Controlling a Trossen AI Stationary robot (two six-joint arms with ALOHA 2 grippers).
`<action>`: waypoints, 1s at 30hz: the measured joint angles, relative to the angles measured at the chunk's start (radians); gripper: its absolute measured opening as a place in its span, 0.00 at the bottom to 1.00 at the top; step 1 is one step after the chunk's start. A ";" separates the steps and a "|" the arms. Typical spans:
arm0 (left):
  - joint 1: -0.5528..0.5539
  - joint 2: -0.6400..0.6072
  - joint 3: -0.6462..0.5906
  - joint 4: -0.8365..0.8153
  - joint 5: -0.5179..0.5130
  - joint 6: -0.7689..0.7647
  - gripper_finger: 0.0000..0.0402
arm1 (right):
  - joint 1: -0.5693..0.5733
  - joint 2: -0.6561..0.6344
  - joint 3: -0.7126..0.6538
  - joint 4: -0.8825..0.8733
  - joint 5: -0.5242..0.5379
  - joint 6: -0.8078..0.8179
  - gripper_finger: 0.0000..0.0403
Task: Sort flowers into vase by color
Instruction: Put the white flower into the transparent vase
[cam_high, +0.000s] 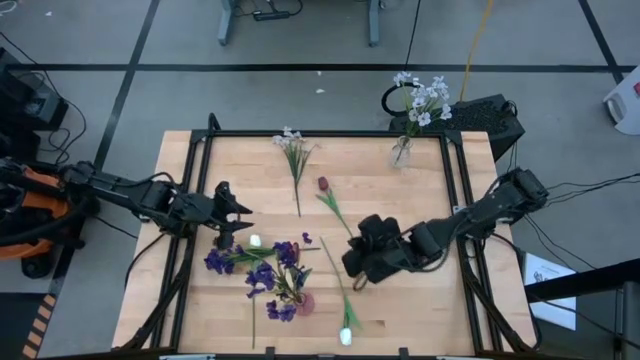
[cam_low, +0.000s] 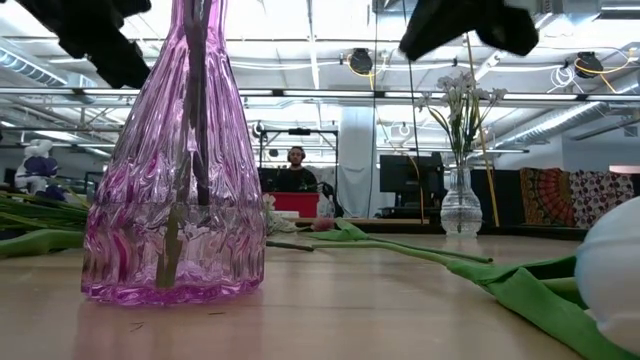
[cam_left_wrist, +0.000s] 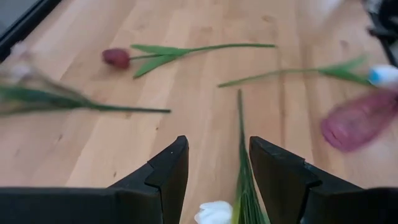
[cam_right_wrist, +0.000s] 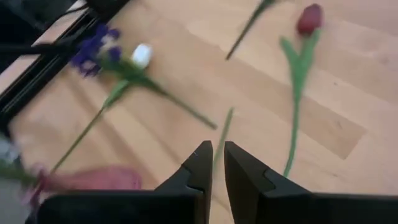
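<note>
A purple glass vase (cam_high: 303, 302) (cam_low: 175, 200) stands near the front with purple flowers (cam_high: 265, 272) in and around it. A clear vase (cam_high: 402, 152) at the far right holds white sprays (cam_high: 422, 98). Lying flat on the table are a white spray (cam_high: 293, 150), a dark red tulip (cam_high: 323, 185) and two white tulips (cam_high: 256, 241) (cam_high: 346, 335). My left gripper (cam_high: 238, 215) (cam_left_wrist: 217, 146) hangs open above the farther white tulip, clear of it. My right gripper (cam_high: 352, 262) (cam_right_wrist: 217, 149) hovers shut, only a slit between its fingers, above the other tulip's stem (cam_right_wrist: 225, 124).
Black rails (cam_high: 190, 180) frame the wooden table (cam_high: 420, 320) on the left, right and far sides. Bare wood lies at the near right and near left corners. A person (cam_low: 296, 160) sits far behind the table in the low view.
</note>
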 joint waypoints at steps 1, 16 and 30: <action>0.000 0.008 0.000 0.000 -0.019 -0.039 0.44 | -0.012 0.004 0.000 -0.004 -0.001 0.022 0.09; 0.268 0.200 0.046 0.003 -0.067 -0.188 0.44 | -0.188 0.010 0.000 -0.505 -0.315 0.343 0.10; 0.624 0.695 0.279 0.085 0.108 -0.240 0.44 | -0.318 -0.211 -0.452 -0.150 -0.467 0.039 0.00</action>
